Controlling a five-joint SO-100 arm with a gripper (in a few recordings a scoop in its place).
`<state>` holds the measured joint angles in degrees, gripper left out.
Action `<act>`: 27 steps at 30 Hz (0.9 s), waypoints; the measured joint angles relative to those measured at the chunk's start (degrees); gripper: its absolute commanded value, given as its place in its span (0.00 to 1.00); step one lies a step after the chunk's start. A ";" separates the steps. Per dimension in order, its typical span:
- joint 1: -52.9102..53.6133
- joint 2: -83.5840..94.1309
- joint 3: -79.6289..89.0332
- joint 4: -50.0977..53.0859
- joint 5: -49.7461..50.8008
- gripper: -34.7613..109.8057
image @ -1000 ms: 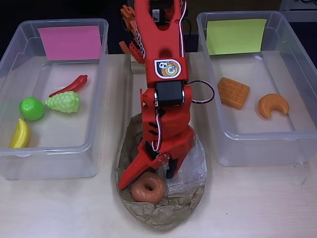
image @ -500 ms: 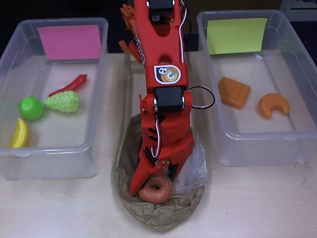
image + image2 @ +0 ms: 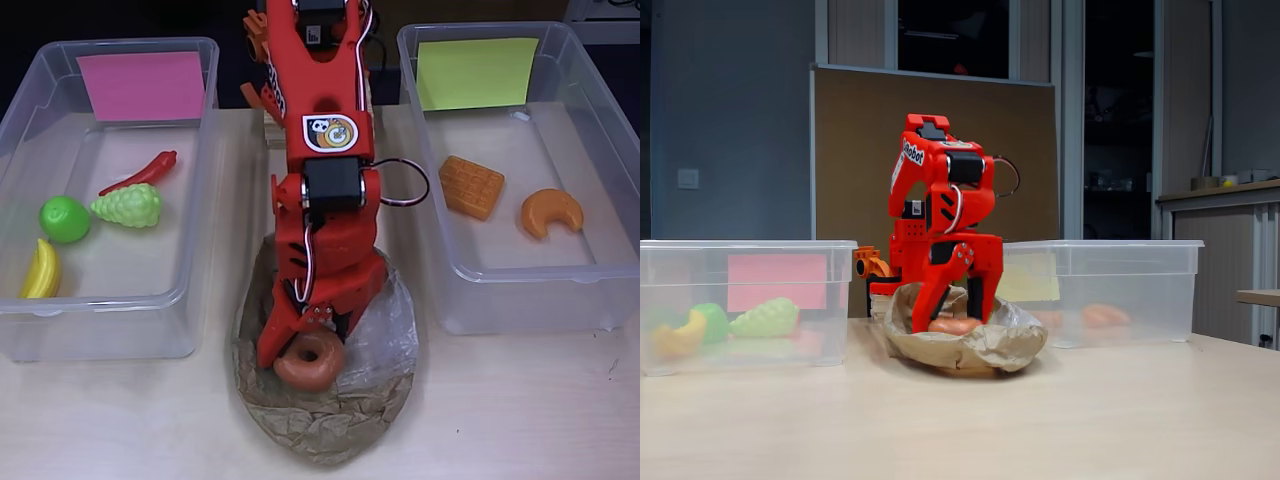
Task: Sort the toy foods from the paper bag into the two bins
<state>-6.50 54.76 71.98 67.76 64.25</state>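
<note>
The red end effector (image 3: 305, 350) is clamped on the donut (image 3: 310, 360), which sits inside the paper bag (image 3: 330, 425) at the desk's (image 3: 520, 410) 6 o'clock in the overhead view. The pink-labelled bin (image 3: 100, 310) at 9 o'clock holds banana (image 3: 42, 270), apple (image 3: 64, 218), grapes (image 3: 128, 206) and chili (image 3: 140, 172); the yellow-green-labelled bin (image 3: 520, 290) at 3 o'clock (waffle (image 3: 471, 186), croissant (image 3: 551, 212)) holds two.

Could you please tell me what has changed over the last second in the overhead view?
The gripper closed in on the donut, which shifted slightly within the paper bag and now sits between the fingers. The toys in both bins stayed put.
</note>
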 measured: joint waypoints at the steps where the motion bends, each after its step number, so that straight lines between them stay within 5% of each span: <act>1: 0.00 1.05 -0.18 2.72 1.14 0.48; 14: -4.48 24.87 6.15 25.31 23.47 0.47; 27: -28.83 48.69 22.41 32.26 64.86 0.46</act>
<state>-35.33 103.45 94.39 100.02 129.11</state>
